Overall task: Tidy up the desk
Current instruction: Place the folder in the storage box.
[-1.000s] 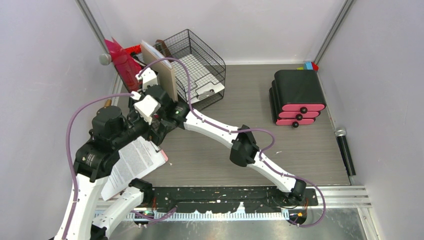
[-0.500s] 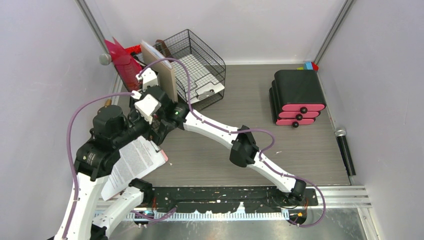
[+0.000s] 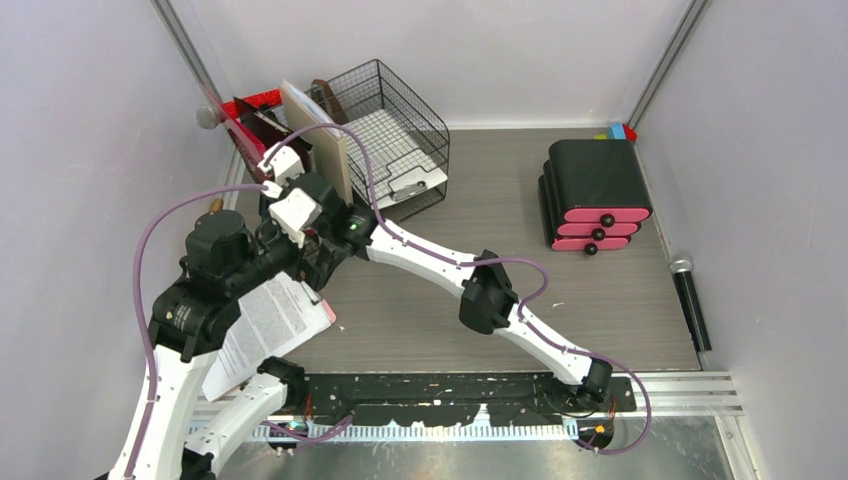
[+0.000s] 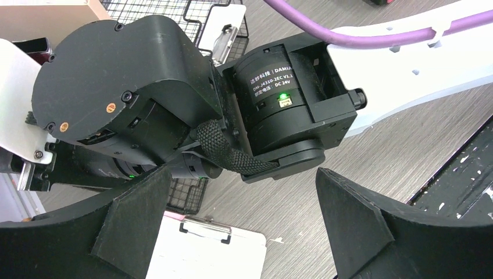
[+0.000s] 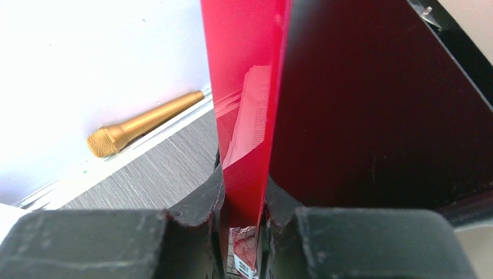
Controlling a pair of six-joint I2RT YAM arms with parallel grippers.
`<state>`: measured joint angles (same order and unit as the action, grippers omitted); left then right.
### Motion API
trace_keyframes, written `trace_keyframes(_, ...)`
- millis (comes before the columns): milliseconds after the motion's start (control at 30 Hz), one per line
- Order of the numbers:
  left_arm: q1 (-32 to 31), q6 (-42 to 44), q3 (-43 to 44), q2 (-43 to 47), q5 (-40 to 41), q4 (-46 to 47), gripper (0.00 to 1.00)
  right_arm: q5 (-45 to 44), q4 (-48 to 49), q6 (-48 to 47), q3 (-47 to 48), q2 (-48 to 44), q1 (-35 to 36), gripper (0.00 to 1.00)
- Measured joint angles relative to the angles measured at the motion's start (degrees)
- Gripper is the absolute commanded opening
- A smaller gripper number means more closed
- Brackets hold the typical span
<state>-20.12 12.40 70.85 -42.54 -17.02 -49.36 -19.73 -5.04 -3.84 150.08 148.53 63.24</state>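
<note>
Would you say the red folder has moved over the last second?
Yes: against the grey wall knob, the red folder has turned.

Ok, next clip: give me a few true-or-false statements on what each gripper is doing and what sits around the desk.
1. The right gripper is shut on a red folder. True.
2. The left gripper grips a clipboard. False: its jaws stand open and empty, and the clipboard lies below it.
3. A gold microphone lies on the desk along the wall. True.
4. The drawer unit has blue fronts. False: they are pink.
5. The wire-mesh rack stands at the far right. False: it stands left of centre, beside the right gripper.
</note>
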Motion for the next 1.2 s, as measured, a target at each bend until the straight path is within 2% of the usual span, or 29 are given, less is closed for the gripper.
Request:
trace_keyframes(533,0.00,0.00,0.00,-0.85,-0.70,0.09,0.99,8.15,1.66,-0.70,-0.11,1.22,-2.21,0.00)
trace_keyframes(1033,0.00,-0.02,0.00,-1.42,-1.05,0.26,0.99,8.24,2.84,-0.96,-0.11,1.95,-2.21,0.01)
trace_keyframes(1100,0.00,-0.02,0.00,-1.42,-1.05,0.26,0.99,7.37,2.38,-0.13,-0.11,1.95,-2.21,0.03)
trace_keyframes(1200,0.00,-0.02,0.00,-1.44,-1.05,0.28,0.99,5.81,1.95,1.42,-0.68,1.95,-2.21,0.14)
